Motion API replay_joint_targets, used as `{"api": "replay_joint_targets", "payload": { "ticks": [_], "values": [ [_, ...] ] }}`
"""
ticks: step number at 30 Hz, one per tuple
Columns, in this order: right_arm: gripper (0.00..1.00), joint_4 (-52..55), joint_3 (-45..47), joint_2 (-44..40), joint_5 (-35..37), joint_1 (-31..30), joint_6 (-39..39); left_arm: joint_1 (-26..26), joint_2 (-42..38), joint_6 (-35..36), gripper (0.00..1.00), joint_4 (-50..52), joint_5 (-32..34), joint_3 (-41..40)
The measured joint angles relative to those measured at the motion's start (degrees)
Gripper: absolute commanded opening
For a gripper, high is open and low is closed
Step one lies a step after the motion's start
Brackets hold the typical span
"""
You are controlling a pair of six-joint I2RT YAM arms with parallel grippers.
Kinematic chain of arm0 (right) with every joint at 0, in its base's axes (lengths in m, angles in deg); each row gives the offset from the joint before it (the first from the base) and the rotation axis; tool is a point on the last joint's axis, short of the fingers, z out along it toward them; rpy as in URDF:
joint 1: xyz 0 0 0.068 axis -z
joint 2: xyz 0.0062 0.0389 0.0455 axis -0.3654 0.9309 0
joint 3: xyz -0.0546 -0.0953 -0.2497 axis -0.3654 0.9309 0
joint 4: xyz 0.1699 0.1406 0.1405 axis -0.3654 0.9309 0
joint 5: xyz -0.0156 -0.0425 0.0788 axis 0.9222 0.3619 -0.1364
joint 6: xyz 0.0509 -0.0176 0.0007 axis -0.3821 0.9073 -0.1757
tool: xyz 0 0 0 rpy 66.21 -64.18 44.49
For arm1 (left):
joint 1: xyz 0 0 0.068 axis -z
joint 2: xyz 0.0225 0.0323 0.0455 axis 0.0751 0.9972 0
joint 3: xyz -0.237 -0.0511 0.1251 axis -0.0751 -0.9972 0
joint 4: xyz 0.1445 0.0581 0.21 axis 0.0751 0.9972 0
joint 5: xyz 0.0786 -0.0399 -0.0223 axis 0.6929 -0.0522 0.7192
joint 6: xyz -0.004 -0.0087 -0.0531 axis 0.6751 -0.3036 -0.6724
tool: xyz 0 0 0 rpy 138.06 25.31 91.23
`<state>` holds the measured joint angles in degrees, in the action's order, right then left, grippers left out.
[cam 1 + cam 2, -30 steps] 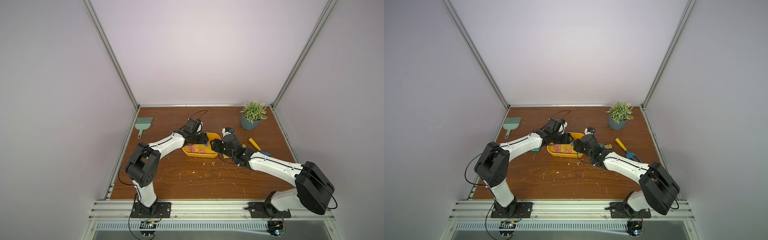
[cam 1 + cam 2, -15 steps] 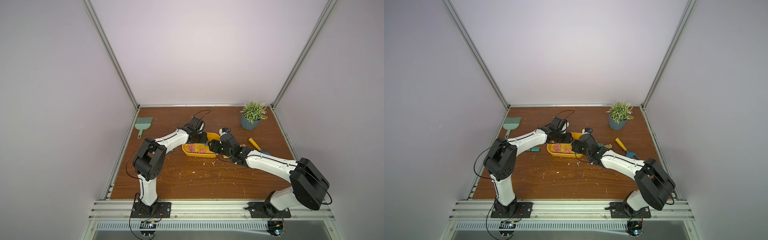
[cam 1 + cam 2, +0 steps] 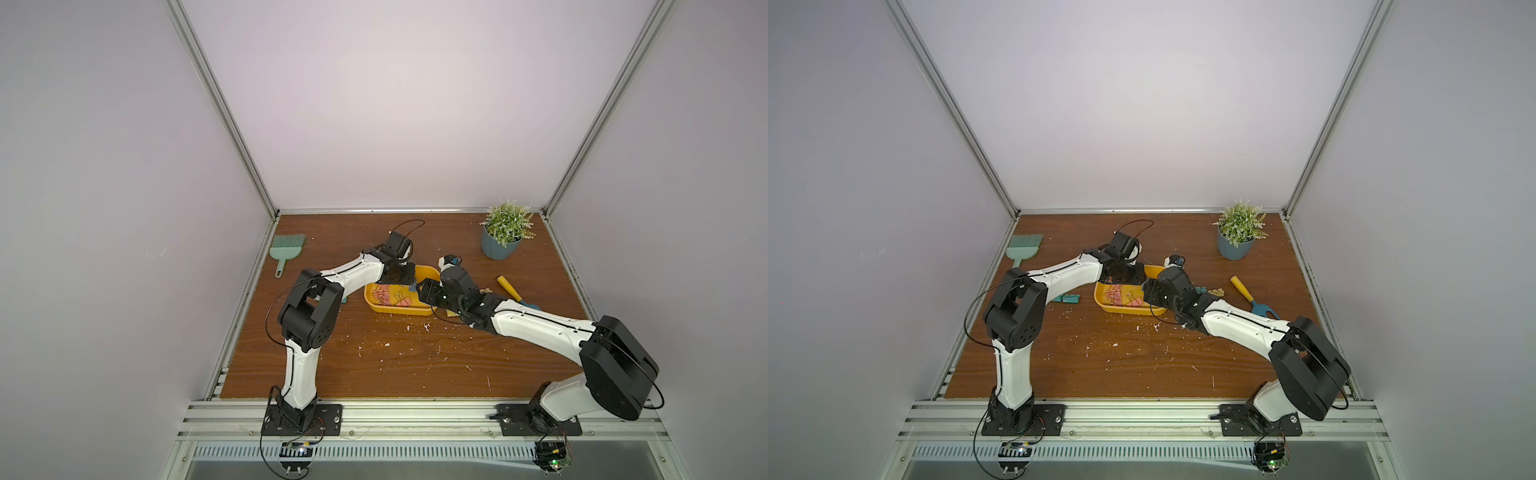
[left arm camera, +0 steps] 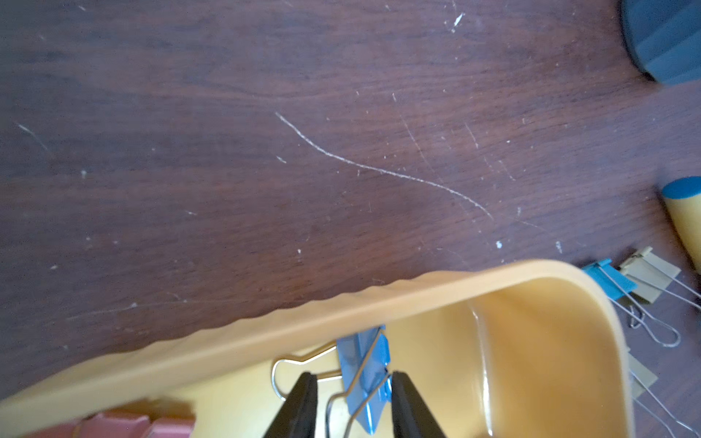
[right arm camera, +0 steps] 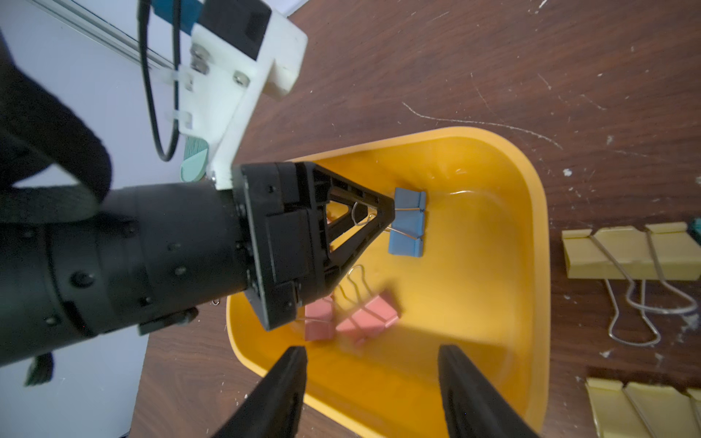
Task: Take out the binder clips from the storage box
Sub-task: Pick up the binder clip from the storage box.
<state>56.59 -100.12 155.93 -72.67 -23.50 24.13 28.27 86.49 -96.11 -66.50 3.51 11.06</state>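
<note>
1 blue clip, L end effector astride (grip unclear); R end effector spread

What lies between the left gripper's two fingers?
A blue clip with its wire handles stands between the left gripper's fingers, inside the yellow box. The left wrist view shows it.

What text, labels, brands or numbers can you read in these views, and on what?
None: no word, number, brand or sign is readable in any view.
The storage box, the binder clips and the plant pot show plain surfaces; the circuit boards below the arm bases are too small to tell.
</note>
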Motion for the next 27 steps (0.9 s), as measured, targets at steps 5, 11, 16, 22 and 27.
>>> {"api": "replay_joint_targets", "payload": {
  "ticks": [5,11,16,22,27],
  "values": [
    [0.62,0.07,0.00,0.00,0.02,0.00,-0.02,0.02,0.00,-0.09,0.16,0.13,-0.15,-0.02],
    [0.62,0.17,0.00,0.00,0.04,0.00,-0.04,0.04,-0.28,-1.05,0.07,-2.16,-2.78,-0.22],
    [0.61,0.50,0.00,-0.15,0.15,0.00,-0.07,0.04,-1.01,-2.23,0.03,-4.26,-6.05,-1.53],
    [0.61,1.18,0.17,-3.02,1.68,0.00,-0.46,0.04,-4.35,-4.15,0.00,-7.48,-8.79,-5.14],
    [0.61,0.83,1.38,-7.37,3.72,0.00,-0.76,-0.31,-12.13,-7.04,0.00,-15.78,-9.27,-12.87]
  ]
}}
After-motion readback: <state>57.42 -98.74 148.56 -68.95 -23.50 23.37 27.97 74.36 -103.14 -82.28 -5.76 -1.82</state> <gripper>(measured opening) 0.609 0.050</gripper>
